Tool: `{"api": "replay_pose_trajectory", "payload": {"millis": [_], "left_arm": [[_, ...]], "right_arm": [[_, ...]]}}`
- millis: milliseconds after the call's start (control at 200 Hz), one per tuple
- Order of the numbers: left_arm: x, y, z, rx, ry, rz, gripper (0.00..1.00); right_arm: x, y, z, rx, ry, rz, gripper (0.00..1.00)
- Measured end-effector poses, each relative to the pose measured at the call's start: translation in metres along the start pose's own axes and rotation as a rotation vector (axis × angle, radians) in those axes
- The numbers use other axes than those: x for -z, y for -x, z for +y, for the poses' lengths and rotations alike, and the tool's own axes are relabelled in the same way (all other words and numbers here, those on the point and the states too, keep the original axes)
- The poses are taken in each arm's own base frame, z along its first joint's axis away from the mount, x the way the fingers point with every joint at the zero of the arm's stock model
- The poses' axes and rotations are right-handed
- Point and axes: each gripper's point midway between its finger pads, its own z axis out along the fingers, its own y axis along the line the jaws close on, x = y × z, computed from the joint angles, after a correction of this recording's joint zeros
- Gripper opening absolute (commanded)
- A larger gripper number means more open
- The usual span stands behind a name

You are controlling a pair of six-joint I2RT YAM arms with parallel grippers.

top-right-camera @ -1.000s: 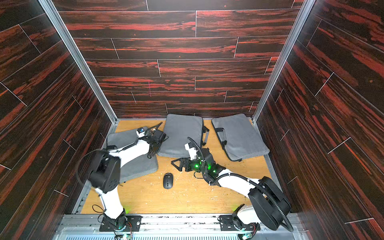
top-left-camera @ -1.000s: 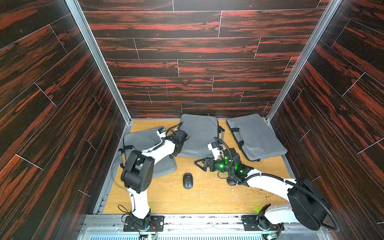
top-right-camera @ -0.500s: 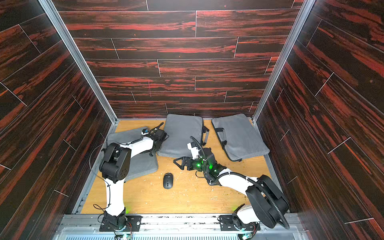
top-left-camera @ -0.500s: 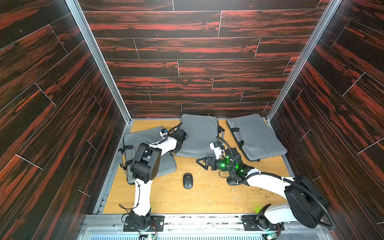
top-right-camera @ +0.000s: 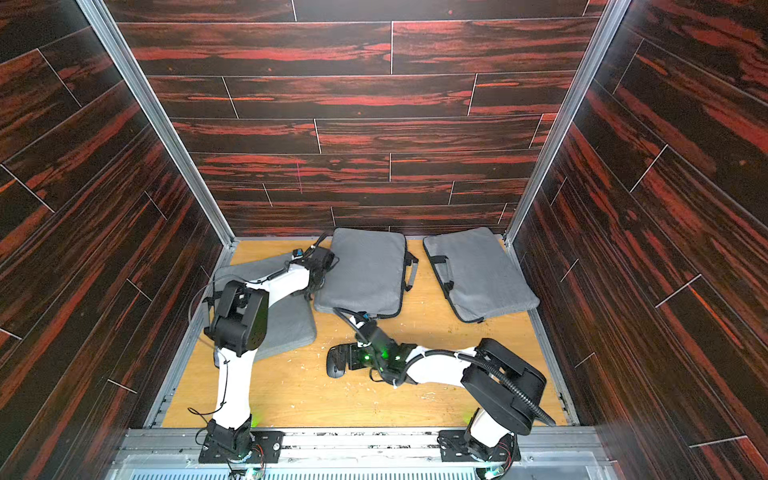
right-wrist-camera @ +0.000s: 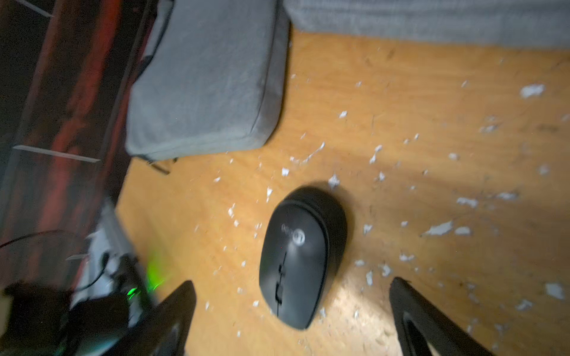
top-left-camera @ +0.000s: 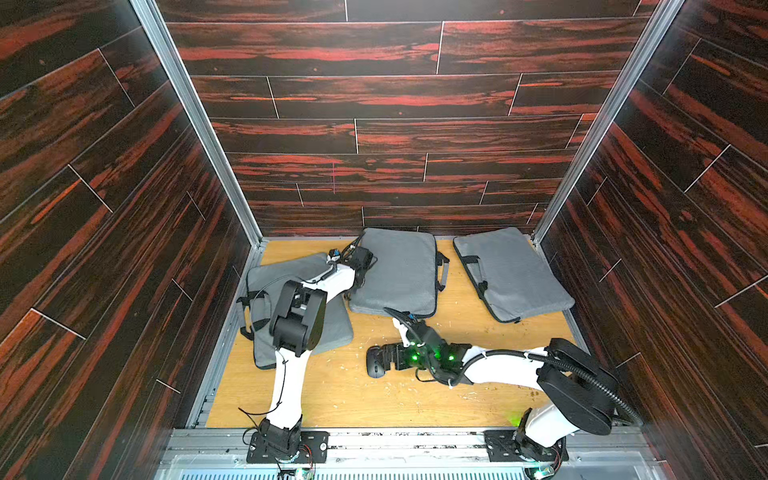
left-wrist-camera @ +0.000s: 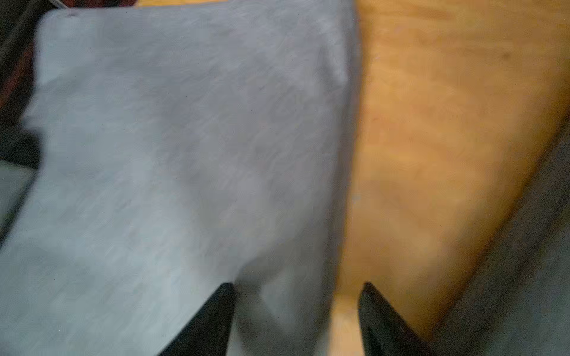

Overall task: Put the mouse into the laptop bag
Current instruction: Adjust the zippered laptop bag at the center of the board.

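Observation:
The black mouse lies flat on the wooden floor in front of the bags. My right gripper is open and low over it, and in the right wrist view the mouse sits between the two spread fingers without touching them. Three grey laptop bags lie flat: left, middle, right. My left gripper points down at the left bag's edge. Its fingers stand apart, one over the fabric, one over bare floor.
Dark wood-patterned walls close in the left, back and right sides. A metal rail with both arm bases runs along the front. White scraps litter the floor around the mouse. The middle bag's black handles face the right bag.
My right gripper has come down and forward from beside the middle bag to straddle the mouse, which has not moved. The left gripper's fingers have narrowed and its elbow has swung towards the bags.

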Motion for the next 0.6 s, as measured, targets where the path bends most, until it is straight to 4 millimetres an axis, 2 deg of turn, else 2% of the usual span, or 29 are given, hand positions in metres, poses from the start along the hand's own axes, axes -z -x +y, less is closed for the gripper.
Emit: {"api": "replay_pose_trajectory", "payload": {"millis": [45, 110, 205, 396, 601], "left_arm": [[-0.001, -0.001, 0.002, -0.007, 0.010, 0.013, 0.40], [-0.001, -0.004, 0.005, -0.014, 0.016, 0.028, 0.19], [0.000, -0.004, 0.004, -0.002, 0.000, 0.028, 0.00], [0.011, -0.017, 0.007, 0.022, -0.077, 0.044, 0.00], [0.029, -0.040, 0.014, 0.019, -0.171, 0.071, 0.00]], "right_arm": [[-0.003, 0.002, 0.003, 0.009, -0.028, -0.004, 0.98], [-0.008, 0.003, 0.008, 0.026, -0.063, -0.002, 0.99], [-0.017, -0.001, 0.011, 0.045, -0.103, 0.013, 0.98], [-0.032, -0.022, -0.001, 0.068, -0.177, 0.079, 0.98], [-0.045, -0.029, -0.001, 0.083, -0.224, 0.096, 0.99]]}}
